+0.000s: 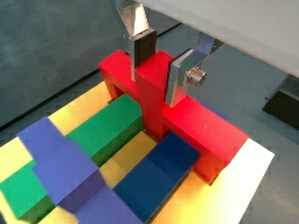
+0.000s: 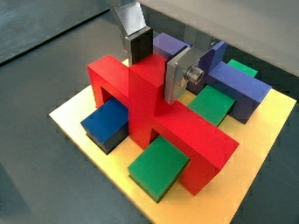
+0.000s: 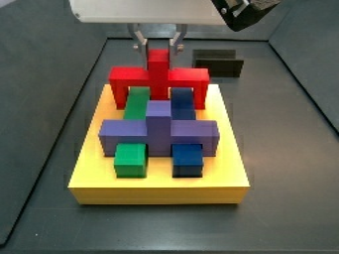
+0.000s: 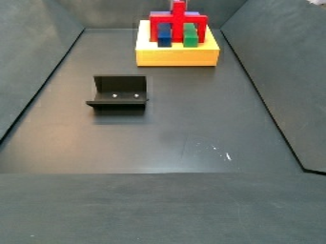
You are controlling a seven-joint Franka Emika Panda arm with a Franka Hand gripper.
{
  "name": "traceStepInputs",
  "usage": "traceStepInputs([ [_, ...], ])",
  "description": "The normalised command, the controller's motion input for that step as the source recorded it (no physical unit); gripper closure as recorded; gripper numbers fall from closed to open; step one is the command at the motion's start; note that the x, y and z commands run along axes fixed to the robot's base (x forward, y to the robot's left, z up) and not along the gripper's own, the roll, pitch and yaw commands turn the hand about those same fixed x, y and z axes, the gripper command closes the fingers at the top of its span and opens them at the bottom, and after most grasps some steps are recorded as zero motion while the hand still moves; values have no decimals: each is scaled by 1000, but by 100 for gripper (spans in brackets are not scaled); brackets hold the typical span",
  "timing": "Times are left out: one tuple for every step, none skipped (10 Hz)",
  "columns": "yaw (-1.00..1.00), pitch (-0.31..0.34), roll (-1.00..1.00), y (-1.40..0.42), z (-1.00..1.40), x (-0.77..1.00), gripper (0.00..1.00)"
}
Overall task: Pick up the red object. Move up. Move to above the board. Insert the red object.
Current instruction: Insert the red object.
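The red object (image 1: 193, 122) is a cross-shaped piece with an upright post. It sits on the yellow board (image 3: 159, 184) at its far end, over a green block (image 1: 100, 131) and a blue block (image 1: 158, 171). It also shows in the wrist view (image 2: 152, 114) and both side views (image 3: 159, 74) (image 4: 177, 21). My gripper (image 1: 160, 63) stands over it, with both fingers pressed against the top of the post, one on each side. The gripper also shows in the wrist view (image 2: 158, 63) and a side view (image 3: 158, 42).
A purple cross piece (image 3: 159, 127) sits on the near half of the board with a green block (image 3: 130, 159) and a blue block (image 3: 188, 159). The fixture (image 4: 117, 92) stands on the dark floor, apart from the board. Dark walls ring the floor.
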Motion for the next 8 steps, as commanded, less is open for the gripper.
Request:
traceStepInputs([
  [197, -136, -6, -86, -323, -143, 100],
  [226, -3, -130, 0, -171, 343, 100],
  [0, 0, -289, 271, -17, 454, 100],
  [0, 6, -311, 289, 31, 371, 100],
  [0, 14, -266, 231, 29, 394, 100],
  [0, 44, -167, 103, 23, 291, 100],
  [0, 21, -216, 46, 94, 220, 100],
  [14, 0, -150, 46, 37, 163, 100],
])
